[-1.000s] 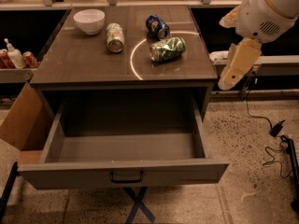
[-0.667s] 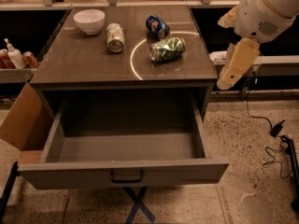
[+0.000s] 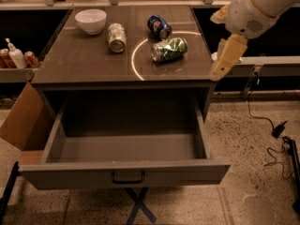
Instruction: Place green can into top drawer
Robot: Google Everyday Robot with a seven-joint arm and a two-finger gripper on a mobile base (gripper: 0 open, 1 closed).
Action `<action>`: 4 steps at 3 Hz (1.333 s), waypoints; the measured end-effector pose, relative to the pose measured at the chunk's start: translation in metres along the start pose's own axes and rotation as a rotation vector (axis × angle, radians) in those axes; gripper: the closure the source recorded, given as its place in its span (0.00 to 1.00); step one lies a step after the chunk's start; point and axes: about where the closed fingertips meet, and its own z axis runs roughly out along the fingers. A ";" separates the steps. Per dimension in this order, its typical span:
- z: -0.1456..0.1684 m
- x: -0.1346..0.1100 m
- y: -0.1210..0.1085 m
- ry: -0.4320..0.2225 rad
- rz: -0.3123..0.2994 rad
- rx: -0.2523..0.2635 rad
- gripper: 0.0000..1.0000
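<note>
The green can (image 3: 169, 49) lies on its side on the cabinet top (image 3: 84, 62), right of centre, inside a bright light ring. The top drawer (image 3: 125, 171) is pulled wide open below, its inside bare, with a dark handle at the centre of its front panel. My gripper (image 3: 226, 59) hangs from the white arm at the cabinet's right edge, pointing down and left. It is to the right of the green can, apart from it, and holds nothing.
A blue can (image 3: 159, 26) lies behind the green can. A pale can (image 3: 116, 37) and a white bowl (image 3: 91, 20) are further left. A cardboard box (image 3: 21, 121) leans at the drawer's left. Cables (image 3: 274, 139) lie on the floor at right.
My gripper has moved a little to the left, closer to the cabinet's right edge and the green can. The cans and the drawer have not moved.
</note>
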 end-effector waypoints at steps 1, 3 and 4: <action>0.033 -0.004 -0.036 -0.020 -0.036 -0.014 0.00; 0.086 -0.008 -0.080 -0.009 -0.098 -0.036 0.00; 0.105 -0.015 -0.096 -0.005 -0.128 -0.025 0.00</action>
